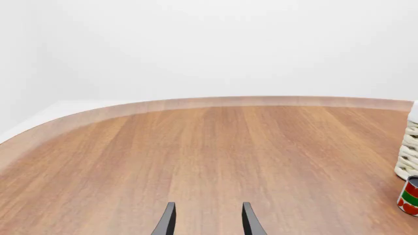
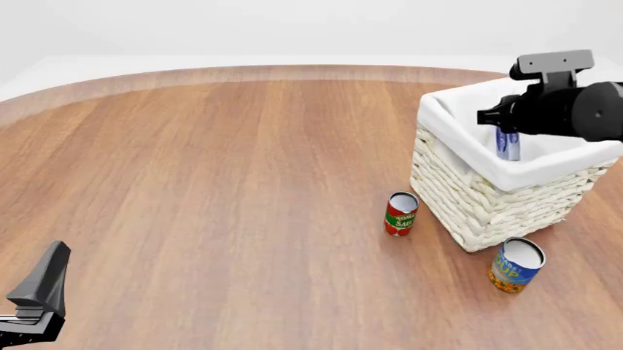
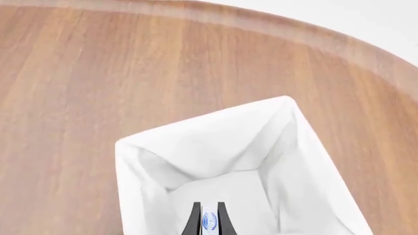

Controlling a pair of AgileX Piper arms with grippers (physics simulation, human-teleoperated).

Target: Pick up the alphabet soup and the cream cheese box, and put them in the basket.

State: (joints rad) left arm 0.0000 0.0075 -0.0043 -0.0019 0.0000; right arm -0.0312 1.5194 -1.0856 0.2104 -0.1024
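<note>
Counting from the front camera, I see two cans, one carton and one basket (image 2: 486, 204) on the wooden bench (image 2: 214, 182). My right hand (image 3: 209, 223) hangs over the basket's white liner, fingers pinched on the blue-and-white cream cheese box (image 3: 210, 220), held on edge above the interior. Whether anything lies inside, I cannot tell. The alphabet soup (image 2: 516, 265), blue with an orange band, stands just beside the basket's near corner; the tomato sauce can (image 2: 400, 214) stands nearby. My left hand (image 1: 207, 220) is parted, holding nothing.

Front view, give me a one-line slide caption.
Right gripper holds the cream cheese box over the basket; alphabet soup waits on the table.
</note>
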